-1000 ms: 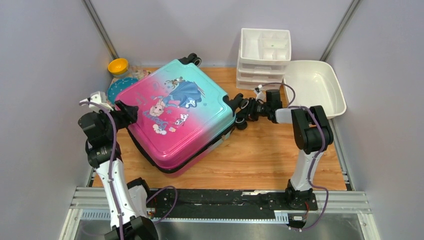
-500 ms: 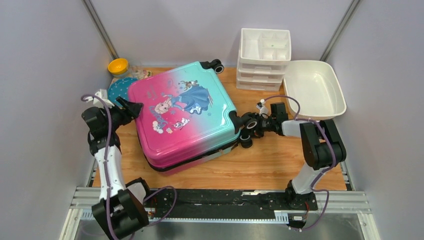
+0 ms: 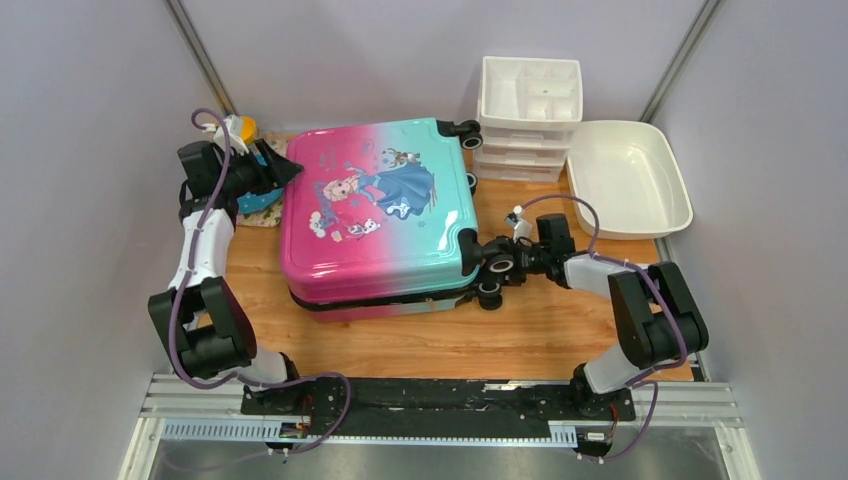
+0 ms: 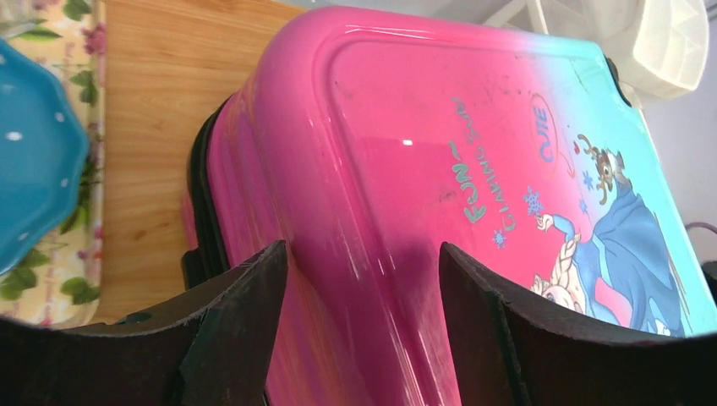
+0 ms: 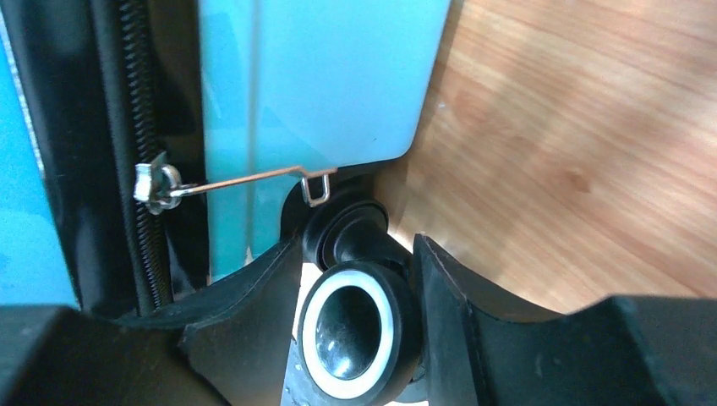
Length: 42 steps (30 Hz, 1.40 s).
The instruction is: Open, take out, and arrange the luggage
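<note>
The luggage (image 3: 380,215) lies flat and closed on the wooden table, pink at the left, teal at the right, princess print facing up. My left gripper (image 3: 285,172) is open at its far left corner, and in the left wrist view the pink shell (image 4: 440,127) fills the gap between my fingers (image 4: 362,249). My right gripper (image 3: 497,265) is open around a black wheel (image 5: 355,330) at the near right corner, with a sliver of light between the wheel and one finger. The zip pull (image 5: 156,184) hangs on the black zip beside it.
A white drawer organiser (image 3: 528,110) stands at the back right, with a white basin (image 3: 628,175) to its right. A teal plate (image 4: 34,152) rests on a floral cloth (image 3: 262,200) by the left gripper. A yellow-lidded jar (image 3: 243,128) sits in the back left corner.
The luggage has turned clockwise and now lies square to the table. My left gripper moved toward the back, my right gripper toward the front, and the right jaws widened around the wheel.
</note>
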Tool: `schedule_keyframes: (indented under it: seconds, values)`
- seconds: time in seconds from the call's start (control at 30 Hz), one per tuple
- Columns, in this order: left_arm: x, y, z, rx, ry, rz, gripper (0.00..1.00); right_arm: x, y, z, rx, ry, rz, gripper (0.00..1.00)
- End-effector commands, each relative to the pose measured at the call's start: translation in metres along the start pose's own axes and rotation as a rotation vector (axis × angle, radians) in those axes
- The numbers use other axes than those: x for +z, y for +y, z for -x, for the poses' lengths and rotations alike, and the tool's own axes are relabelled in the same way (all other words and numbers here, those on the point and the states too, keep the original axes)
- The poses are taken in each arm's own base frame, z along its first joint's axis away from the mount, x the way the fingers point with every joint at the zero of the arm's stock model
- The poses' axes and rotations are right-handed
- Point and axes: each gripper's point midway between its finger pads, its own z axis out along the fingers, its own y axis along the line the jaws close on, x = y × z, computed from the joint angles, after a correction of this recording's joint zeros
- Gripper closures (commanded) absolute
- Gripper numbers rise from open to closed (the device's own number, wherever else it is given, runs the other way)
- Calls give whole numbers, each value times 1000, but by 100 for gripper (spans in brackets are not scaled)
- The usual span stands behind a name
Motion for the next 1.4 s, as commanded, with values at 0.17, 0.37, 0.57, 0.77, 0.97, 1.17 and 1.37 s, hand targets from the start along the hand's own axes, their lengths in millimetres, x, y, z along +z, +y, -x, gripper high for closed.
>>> schedule_keyframes:
  seconds: [0.17, 0.37, 0.57, 0.77, 0.97, 1.17, 1.37]
  values:
    - [-46, -16, 48, 146, -47, 102, 25, 41, 111, 7, -377, -56, 214, 45]
    - [-52, -47, 8, 126, 15, 7, 25, 48, 132, 5, -400, -55, 234, 44]
    - [-51, -65, -21, 154, 71, -62, 25, 0, 111, 22, -556, -131, 132, 39]
    - [-47, -77, -39, 212, 106, -122, 26, -32, 92, 59, -760, -216, 46, 19]
    - [-44, -88, -54, 284, 147, -184, 27, -27, 110, 75, -934, -254, 214, 4]
    - [-41, -88, -65, 294, 187, -201, 27, -2, 106, 72, -1035, -232, 258, 5]
    - [-39, -94, -67, 308, 204, -251, 26, 18, 121, 58, -1071, -216, 326, 11]
